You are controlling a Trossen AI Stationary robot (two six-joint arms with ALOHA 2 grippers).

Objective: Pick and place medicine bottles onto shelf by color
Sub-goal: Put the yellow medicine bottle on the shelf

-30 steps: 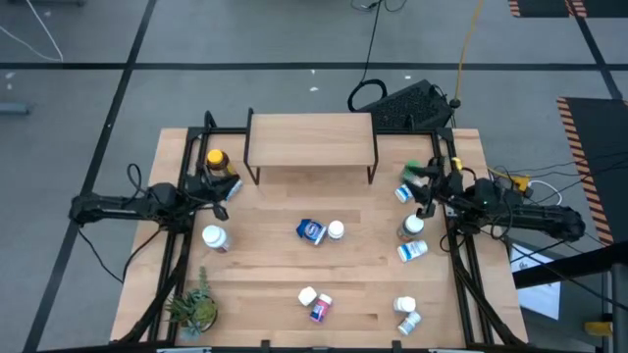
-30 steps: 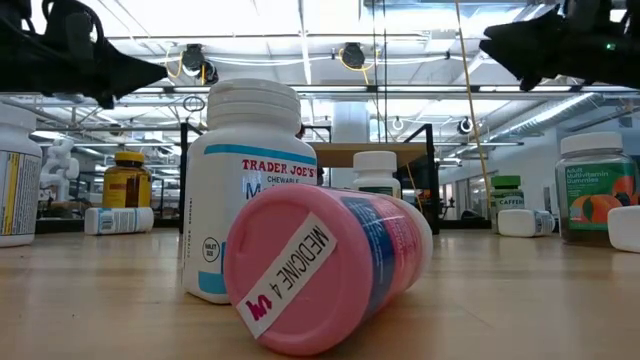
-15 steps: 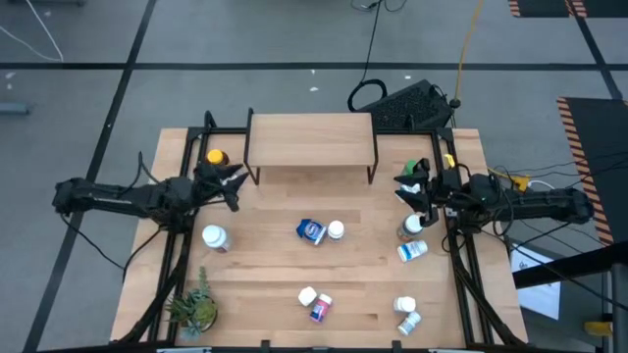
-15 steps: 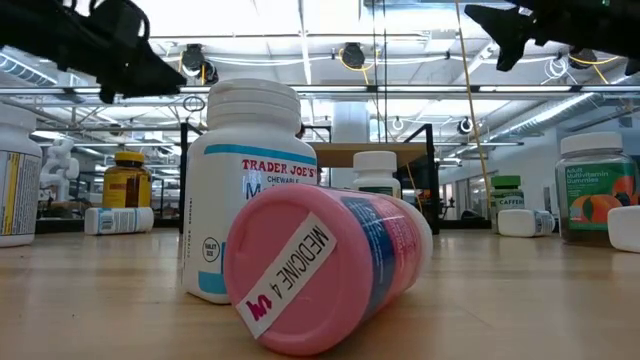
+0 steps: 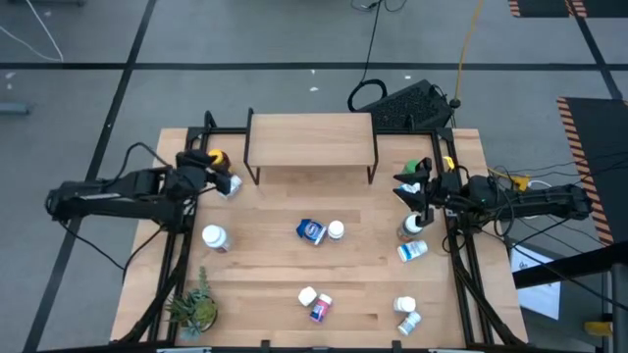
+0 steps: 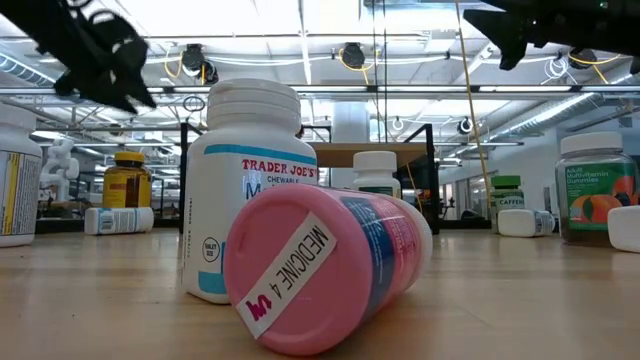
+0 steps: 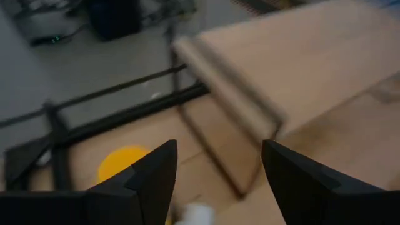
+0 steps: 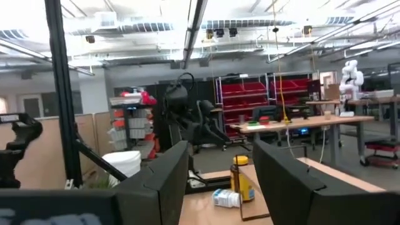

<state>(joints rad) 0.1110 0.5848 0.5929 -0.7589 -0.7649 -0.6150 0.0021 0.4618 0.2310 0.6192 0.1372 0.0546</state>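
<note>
Up above the table (image 5: 265, 284) we see two dark arms, one on each side. Our left gripper (image 5: 218, 175) is at the far left, just left of the shelf (image 5: 310, 137). Its fingers (image 7: 147, 181) are spread apart with nothing between them. Right below it sit a brown bottle with a yellow cap (image 5: 216, 157) and a white bottle (image 5: 231, 184) lying on its side.

Our right gripper (image 5: 412, 186) is at the far right, near the right end of the shelf. Its fingers (image 8: 169, 181) are spread apart too, and they hold nothing. A green-capped bottle (image 5: 422, 165) is close to it.

The shelf stands at the far middle of the table, and its top is bare. The other bottles are spread around the table. A blue bottle (image 5: 310, 231) and a white one (image 5: 336, 230) lie in the middle. A pink bottle (image 6: 320, 265) lies at the near edge, touching a tall white bottle (image 6: 250, 190). A little green plant (image 5: 193, 309) stands at the near left corner.
</note>
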